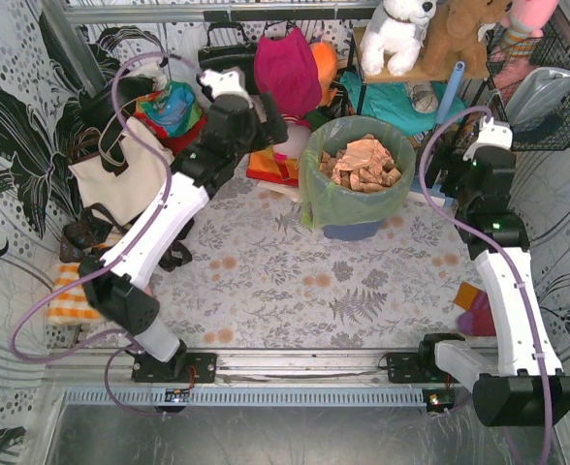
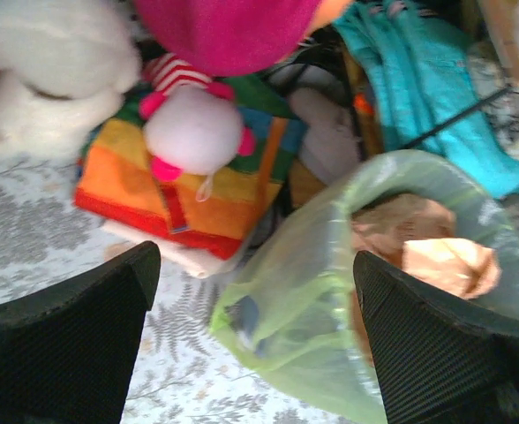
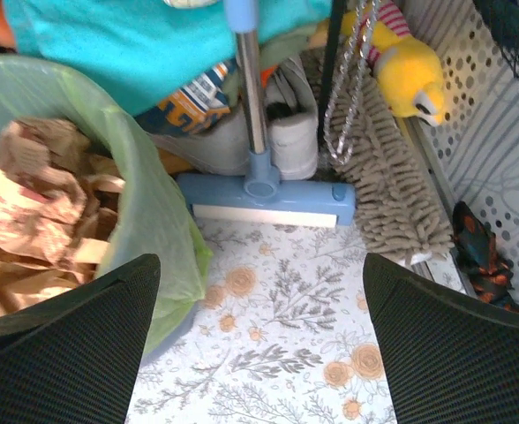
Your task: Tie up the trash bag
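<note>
Nothing tied yet: the trash bag (image 1: 356, 189) sat mouth open, rim folded over the bin (image 1: 351, 231), brown paper (image 1: 363, 163) showing, so gathering and knotting were all left. The left gripper (image 2: 257, 261) hovered spread wide and empty, bag just ahead toward its right finger. The right gripper (image 3: 261, 265) was likewise spread and empty, bag beside its left finger.

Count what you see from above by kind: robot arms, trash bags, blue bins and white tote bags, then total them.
Robot arms: 2, the left arm and the right arm
Trash bag: 1
Blue bin: 1
White tote: 1
Total: 5
</note>
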Tool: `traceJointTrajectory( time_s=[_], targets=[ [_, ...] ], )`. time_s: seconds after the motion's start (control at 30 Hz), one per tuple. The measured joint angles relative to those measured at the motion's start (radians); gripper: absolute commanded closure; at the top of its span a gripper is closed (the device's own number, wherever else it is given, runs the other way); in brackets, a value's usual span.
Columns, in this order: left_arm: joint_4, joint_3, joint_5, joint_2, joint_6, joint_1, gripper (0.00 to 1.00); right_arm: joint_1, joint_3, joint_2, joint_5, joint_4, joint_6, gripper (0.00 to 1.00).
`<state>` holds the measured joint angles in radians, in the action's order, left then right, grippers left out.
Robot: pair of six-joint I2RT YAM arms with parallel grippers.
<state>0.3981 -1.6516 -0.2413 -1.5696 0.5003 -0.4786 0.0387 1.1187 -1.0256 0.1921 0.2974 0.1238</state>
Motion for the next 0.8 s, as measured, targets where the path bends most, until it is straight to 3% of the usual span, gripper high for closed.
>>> traceJointTrajectory(
  time_s=[0.2,0.3,0.43,0.73,0.8],
  targets=[
    [0.192,-0.398,0.044,-0.219,-0.014,-0.084,0.20,0.000,0.175,-0.078,-0.077,0.107,0.049,0.08],
    [0.267,-0.528,0.059,-0.301,-0.015,-0.114,0.27,0.000,0.242,-0.130,-0.127,0.143,0.086,0.13],
    [0.335,-0.560,0.062,-0.352,0.000,-0.135,0.33,0.000,0.292,-0.193,-0.192,0.189,0.127,0.22],
    [0.430,-0.560,0.055,-0.406,0.012,-0.144,0.36,0.000,0.354,-0.281,-0.279,0.243,0.173,0.40],
    [0.430,-0.560,0.047,-0.406,0.012,-0.147,0.43,0.000,0.363,-0.298,-0.293,0.245,0.178,0.45]
  ],
)
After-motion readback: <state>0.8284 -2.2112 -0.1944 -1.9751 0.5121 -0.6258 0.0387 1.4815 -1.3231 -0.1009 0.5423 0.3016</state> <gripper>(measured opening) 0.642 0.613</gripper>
